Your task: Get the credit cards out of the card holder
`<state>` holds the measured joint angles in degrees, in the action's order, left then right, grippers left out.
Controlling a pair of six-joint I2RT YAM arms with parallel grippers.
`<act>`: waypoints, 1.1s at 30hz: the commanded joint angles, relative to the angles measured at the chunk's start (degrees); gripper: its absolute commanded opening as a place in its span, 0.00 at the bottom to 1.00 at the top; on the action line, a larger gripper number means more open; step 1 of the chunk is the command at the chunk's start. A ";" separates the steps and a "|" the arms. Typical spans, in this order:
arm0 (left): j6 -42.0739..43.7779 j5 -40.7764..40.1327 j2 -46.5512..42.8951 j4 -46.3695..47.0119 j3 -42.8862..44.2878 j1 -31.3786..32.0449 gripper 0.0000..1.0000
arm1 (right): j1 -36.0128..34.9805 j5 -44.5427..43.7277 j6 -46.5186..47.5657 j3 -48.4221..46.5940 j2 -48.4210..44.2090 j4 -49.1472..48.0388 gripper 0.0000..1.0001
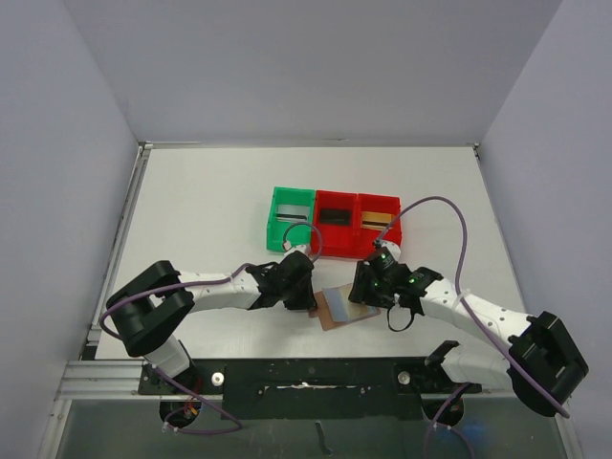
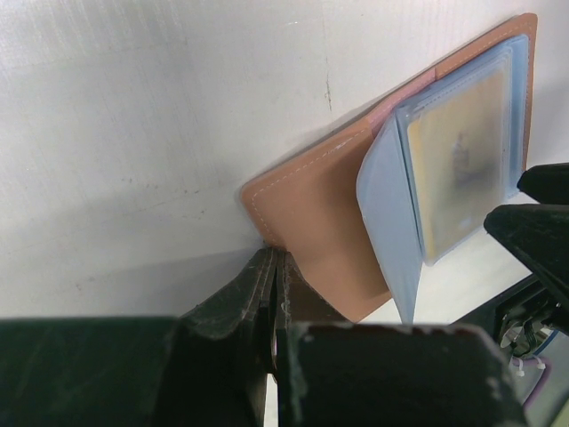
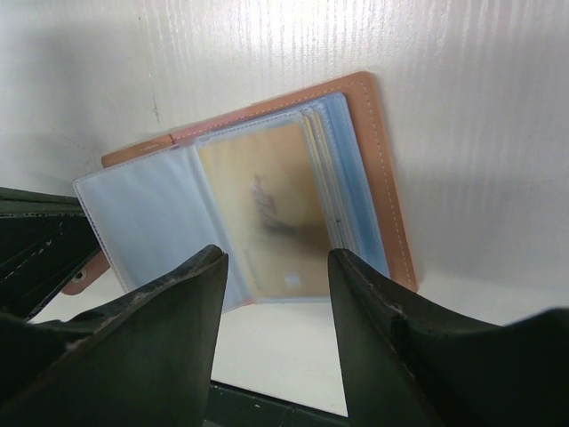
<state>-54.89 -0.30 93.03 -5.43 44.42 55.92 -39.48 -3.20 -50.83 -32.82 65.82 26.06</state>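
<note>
The tan leather card holder (image 1: 332,313) lies open on the table between both arms, its light blue sleeves (image 3: 151,231) spread. A gold credit card (image 3: 276,205) sits inside a clear sleeve on the right half; it shows in the left wrist view too, as a gold card (image 2: 458,169). My left gripper (image 2: 277,256) is shut, its tips at the left edge of the card holder (image 2: 311,222). My right gripper (image 3: 277,267) is open, just short of the gold card's lower edge, with nothing between its fingers. Other cards lie in the bins.
Three small bins stand in a row behind the card holder: a green bin (image 1: 290,218), a red bin (image 1: 336,218) and another red bin (image 1: 379,222), each with a card inside. White walls close in the table on three sides.
</note>
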 commanded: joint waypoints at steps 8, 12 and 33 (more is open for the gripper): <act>0.99 0.41 0.92 -1.42 1.64 0.24 0.00 | -0.33 -2.83 1.41 -2.60 2.39 0.44 0.50; 1.09 0.46 1.00 -1.42 1.63 0.24 0.00 | -0.63 -0.51 1.61 -1.96 3.47 -1.86 0.48; 0.84 0.68 0.90 -0.94 1.17 0.24 0.00 | -2.92 -2.60 2.05 -5.78 1.84 2.18 0.31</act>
<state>-54.85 -0.10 93.06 -5.41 44.42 55.92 -41.60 -4.60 -48.84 -35.70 69.21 28.32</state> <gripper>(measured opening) 0.006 0.322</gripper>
